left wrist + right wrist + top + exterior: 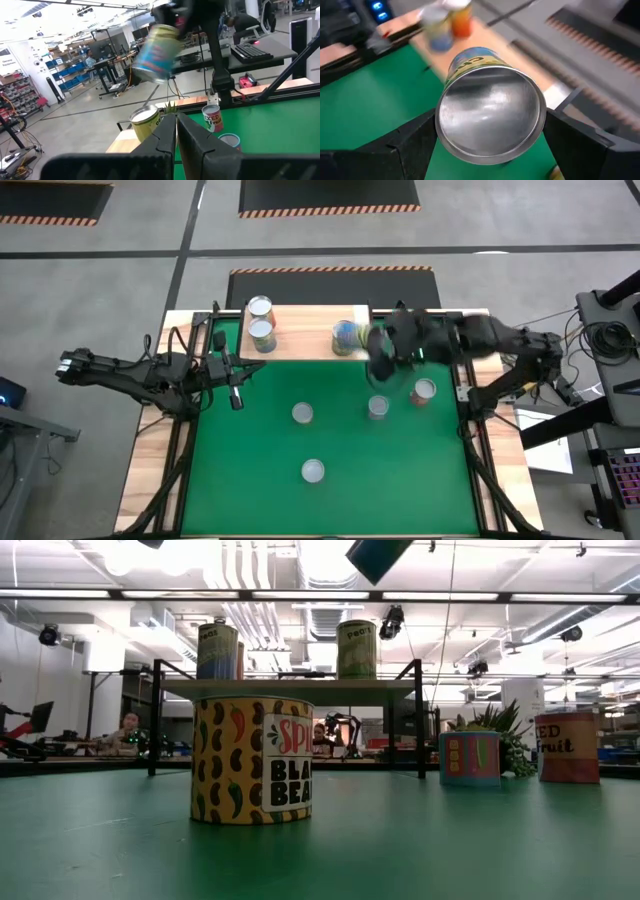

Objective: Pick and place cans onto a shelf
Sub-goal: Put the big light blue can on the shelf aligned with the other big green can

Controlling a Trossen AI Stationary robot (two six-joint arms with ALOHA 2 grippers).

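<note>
The light-wood shelf (305, 330) stands at the table's far edge with three cans on it: two at its left end (261, 322) and one (347, 337) toward its right end. My right gripper (381, 362) is just near of the shelf's right end, above the table, shut on a blue-and-yellow can (490, 117), which also shows in the left wrist view (159, 50). Several cans stand upright on the green table (302, 413) (378, 407) (424, 391) (313, 471). My left gripper (235, 395) is shut and empty at the table's left, near the shelf's left end. My right gripper pinches the can's round side wall (444, 131) between its two fingers (410, 145), one on each opposite side. A silver end of the can faces the wrist camera. The can is lifted clear of table and shelf and is tilted.
A potted green plant (495, 730) stands at the table's far right, behind the cans. The shelf's black legs (155, 715) stand on the table. The nearest can, with a bean label (252, 760), stands near the table's front middle. People sit in the room beyond.
</note>
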